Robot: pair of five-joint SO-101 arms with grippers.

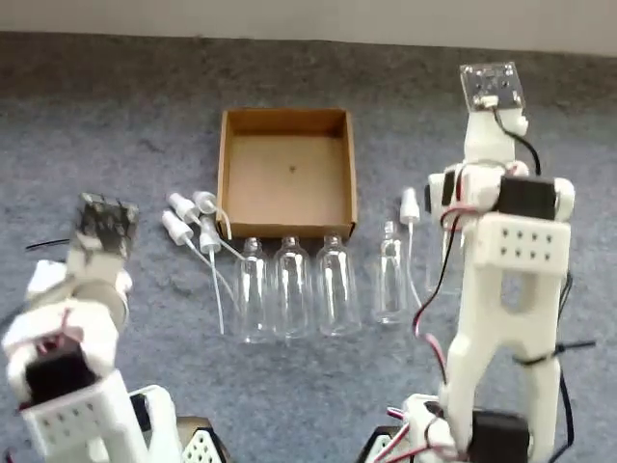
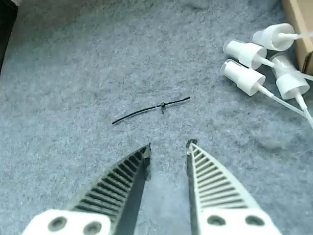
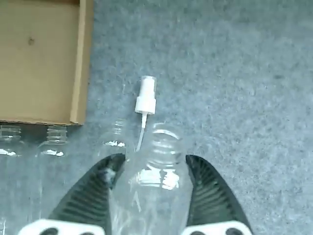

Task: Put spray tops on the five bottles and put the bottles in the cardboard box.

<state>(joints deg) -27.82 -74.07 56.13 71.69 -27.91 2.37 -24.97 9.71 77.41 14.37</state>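
Note:
Three clear bottles [image 1: 292, 286] lie in a row in front of the cardboard box [image 1: 227, 174], with another bottle [image 1: 388, 272] to their right. Beside that one lies a single white spray top [image 1: 410, 206]. Several more spray tops [image 1: 188, 217] lie left of the box, also ahead of my left gripper [image 2: 168, 146]. It hangs open over bare carpet. My right gripper [image 3: 154, 159] is shut on a fifth clear bottle [image 3: 159, 171], neck pointing away from the camera. The single spray top [image 3: 145, 98] lies just beyond that neck.
A thin black cable tie [image 2: 151, 108] lies on the grey carpet just ahead of my left fingers. The box [image 3: 80, 63] is empty. The right arm [image 1: 506, 289] stands tall at the right, partly hiding the held bottle from above.

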